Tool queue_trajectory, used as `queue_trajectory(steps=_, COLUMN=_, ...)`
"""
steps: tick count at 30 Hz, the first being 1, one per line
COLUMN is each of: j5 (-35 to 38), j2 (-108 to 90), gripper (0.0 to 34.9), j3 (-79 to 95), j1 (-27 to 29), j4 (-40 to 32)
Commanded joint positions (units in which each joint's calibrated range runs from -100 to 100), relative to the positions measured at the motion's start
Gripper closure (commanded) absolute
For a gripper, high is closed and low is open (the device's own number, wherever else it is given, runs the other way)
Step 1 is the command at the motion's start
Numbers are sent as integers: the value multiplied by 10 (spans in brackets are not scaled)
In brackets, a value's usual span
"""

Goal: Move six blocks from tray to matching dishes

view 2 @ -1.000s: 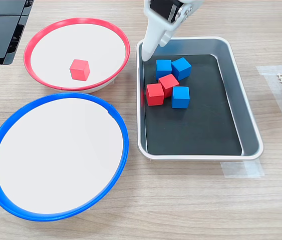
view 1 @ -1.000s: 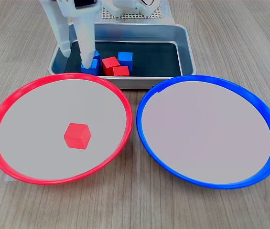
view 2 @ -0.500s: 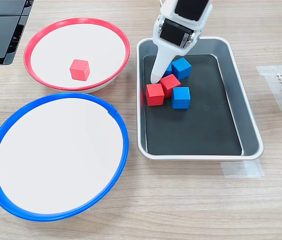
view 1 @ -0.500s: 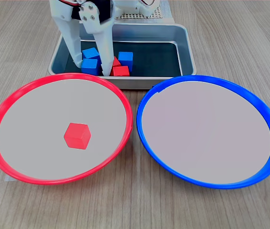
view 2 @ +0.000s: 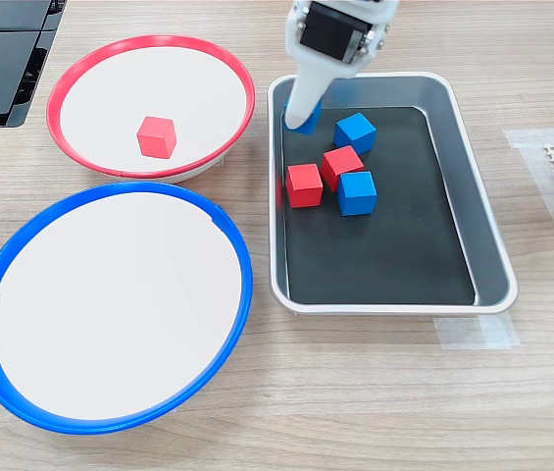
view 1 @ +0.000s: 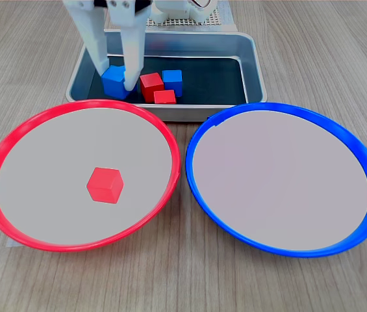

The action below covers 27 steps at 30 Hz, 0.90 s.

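We see the gripper (view 1: 116, 79) closed on a blue block (view 1: 113, 82) over the tray (view 1: 251, 62), its two white fingers (view 1: 131, 58) pressing that cube from either side in the first exterior view; whether the cube is clear of the black floor we cannot tell. In the second exterior view the near finger covers most of the held block (view 2: 306, 121), so only a blue corner shows beneath the gripper (view 2: 301, 116), and the arm is cut off by the top edge in both exterior views. Just beside the fingers, toward the first exterior view's right, lie two red blocks (view 1: 151, 86) (view 1: 164, 97) and another blue block (view 1: 172, 80); the third blue one (view 2: 355, 131) shows plainly only in the second exterior view, since the fingers and the held cube seem to screen it in the first. Well apart from the fingers, one red block (view 1: 104, 185) rests in the red dish (view 1: 4, 149), and the blue dish (view 1: 358, 153) holds nothing
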Motion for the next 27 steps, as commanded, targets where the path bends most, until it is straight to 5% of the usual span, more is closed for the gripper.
queue_trajectory(steps=1, j5=-97, j2=22, gripper=348, j3=-224, j1=-76, j4=115)
queue_trajectory(steps=4, j5=-185, j2=70, gripper=348, j3=-319, j1=-153, j4=87)
queue_trajectory(steps=5, j5=-223, j2=98, gripper=348, j3=-331, j1=-192, j4=28)
queue_trajectory(steps=10, j5=-255, j2=162, gripper=347, j3=-298, j1=-252, j4=-95)
queue_trajectory(steps=15, j5=-238, j2=166, gripper=132, j3=-237, j1=-255, j4=-118)
queue_trajectory(steps=19, j5=-234, j2=139, gripper=200, j3=-234, j1=-232, j4=-68)
queue_trajectory(steps=22, j5=-222, j2=105, gripper=340, j3=-228, j1=-200, j4=-11)
queue_trajectory(steps=27, j5=-167, j2=37, gripper=346, j3=-217, j1=-101, j4=146)
